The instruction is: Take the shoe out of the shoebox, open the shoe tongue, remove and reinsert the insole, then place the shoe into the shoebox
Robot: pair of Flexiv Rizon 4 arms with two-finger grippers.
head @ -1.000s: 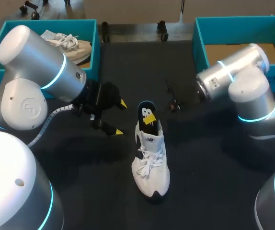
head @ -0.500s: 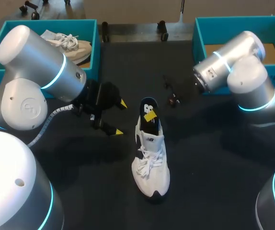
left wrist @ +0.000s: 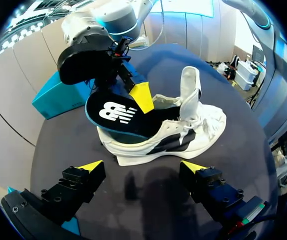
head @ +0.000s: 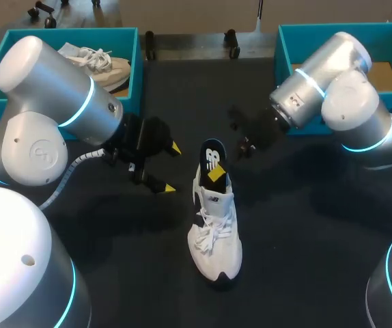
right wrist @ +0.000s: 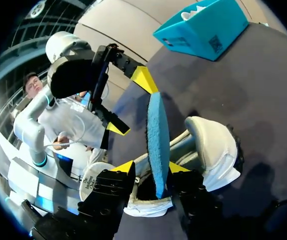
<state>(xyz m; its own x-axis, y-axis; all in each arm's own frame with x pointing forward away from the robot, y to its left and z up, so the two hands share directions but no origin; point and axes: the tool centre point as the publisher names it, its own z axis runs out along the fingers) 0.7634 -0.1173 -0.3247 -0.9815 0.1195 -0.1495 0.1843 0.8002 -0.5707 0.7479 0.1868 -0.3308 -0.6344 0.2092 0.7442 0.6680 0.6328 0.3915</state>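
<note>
Shoe is standing in the middle of the bench, tongue raised to clear the opening. Right pincer is letting go of the insole, leaving it half out of the heel. Left pincer is hovering wide open and empty beside the shoe, toward the left edge.

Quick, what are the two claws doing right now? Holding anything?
Left claw: open, holding nothing, beside the shoe.
Right claw: opening around the insole, its lower end in the shoe.
</note>
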